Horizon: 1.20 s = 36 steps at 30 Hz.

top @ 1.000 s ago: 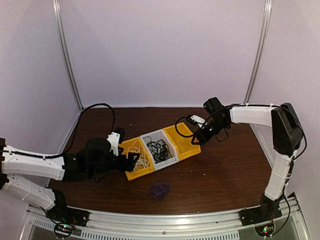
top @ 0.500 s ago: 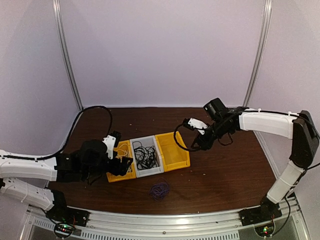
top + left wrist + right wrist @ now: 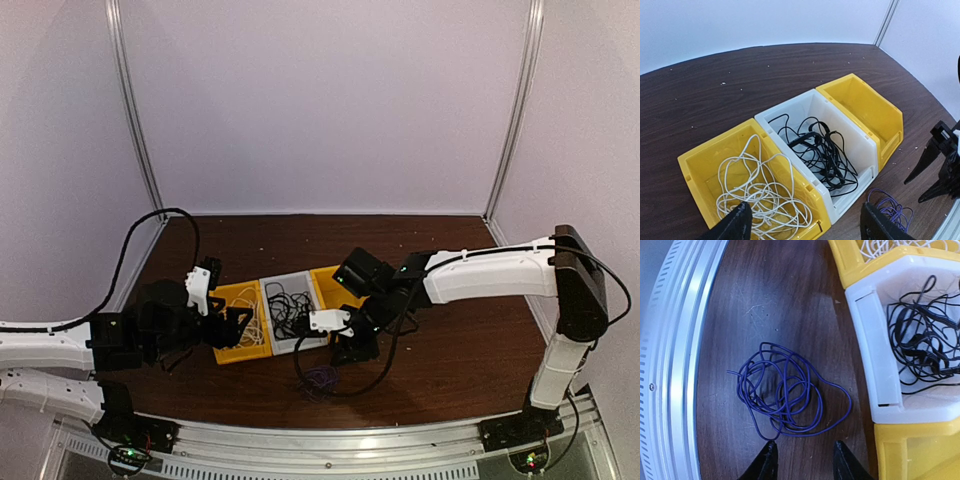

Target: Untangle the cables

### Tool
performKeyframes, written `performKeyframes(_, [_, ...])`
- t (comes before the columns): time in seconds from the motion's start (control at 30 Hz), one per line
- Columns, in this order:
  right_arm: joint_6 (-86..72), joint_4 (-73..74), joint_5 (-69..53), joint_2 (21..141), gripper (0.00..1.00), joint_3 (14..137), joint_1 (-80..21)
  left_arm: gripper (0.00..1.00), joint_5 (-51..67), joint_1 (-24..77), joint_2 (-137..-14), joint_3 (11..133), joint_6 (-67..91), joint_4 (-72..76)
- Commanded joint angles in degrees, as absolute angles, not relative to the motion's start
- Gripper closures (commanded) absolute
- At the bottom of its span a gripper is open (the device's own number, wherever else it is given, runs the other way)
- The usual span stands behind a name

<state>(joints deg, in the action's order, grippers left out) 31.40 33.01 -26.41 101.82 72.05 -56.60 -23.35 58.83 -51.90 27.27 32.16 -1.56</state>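
Just above the dark wood counter [image 3: 765, 305], the right claw [image 3: 804, 447] hangs with its two fingers parted and nothing between them. Its tips stop just short of a purple cable [image 3: 782, 400], which lies in a loose coil on the bare counter just beside the front of a white bin [image 3: 867, 350]. Black cables [image 3: 822, 152] sit tangled inside that white bin, the middle of three bins standing side by side in a row. A white cable [image 3: 760, 195] lies in the yellow bin [image 3: 715, 150] on the left arm's side (its loops piled loosely), and a second yellow bin [image 3: 890, 130] flanks the white bin's other side. The left claw [image 3: 805, 215] is spread wide at the front of the white cable's bin, gripping nothing; whether it touches the bin cannot be told.
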Motion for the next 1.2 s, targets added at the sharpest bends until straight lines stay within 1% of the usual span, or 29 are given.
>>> performKeyframes(0.0, [31.1,32.4,-27.4,104.7,0.61,75.6,-58.1,0.24,-23.1,58.5,-50.7,26.3,33.1,-0.5])
performKeyframes(0.23, [30.7,32.4,-29.9,108.4,0.61,77.5,-59.0,0.24,-23.7,58.5,-49.9,26.2,32.3,-0.7])
performKeyframes(0.57, [30.3,33.4,-32.9,111.0,0.66,79.1,-59.3,0.23,-25.1,58.4,-49.9,27.5,30.8,-1.8])
performKeyframes(0.6, [30.3,33.5,-32.8,111.4,0.70,79.2,-59.3,0.24,-25.2,58.5,-49.8,27.4,30.8,-1.7])
performKeyframes(0.63, [30.3,33.6,-32.9,111.5,0.76,79.4,-59.4,0.23,-25.3,58.5,-49.8,27.4,30.8,-1.6])
performKeyframes(0.67, [30.2,33.9,-32.9,111.6,0.86,79.6,-59.4,0.23,-25.2,58.5,-49.8,27.3,30.8,-1.5])
performKeyframes(0.7, [30.2,34.1,-33.0,111.5,0.92,79.8,-59.3,0.24,-25.0,58.5,-49.9,27.2,30.7,-1.3])
performKeyframes(0.73, [30.3,34.5,-33.0,111.2,0.97,80.0,-59.3,0.23,-24.5,58.5,-50.1,27.1,30.3,-0.9])
performKeyframes(0.77, [30.5,35.3,-32.9,110.7,1.00,80.4,-59.3,0.23,-23.6,58.5,-50.2,26.9,29.5,-0.5])
performKeyframes(0.87, [31.0,39.1,-33.4,107.2,1.00,83.1,-59.4,0.21,-18.1,58.6,-50.3,24.5,23.4,8.3])
performKeyframes(1.0, [29.8,41.9,-34.7,101.0,1.00,87.9,-59.3,0.19,-6.2,58.8,-49.7,17.8,17.6,33.0])
performKeyframes(1.07, [29.0,43.5,-34.7,99.5,1.00,90.8,-59.2,0.19,-1.1,58.8,-53.5,18.3,15.9,40.1])
performKeyframes(1.17, [28.2,46.2,-35.7,98.8,1.00,94.7,-58.9,0.19,7.7,59.7,-62.4,23.1,13.6,44.6])
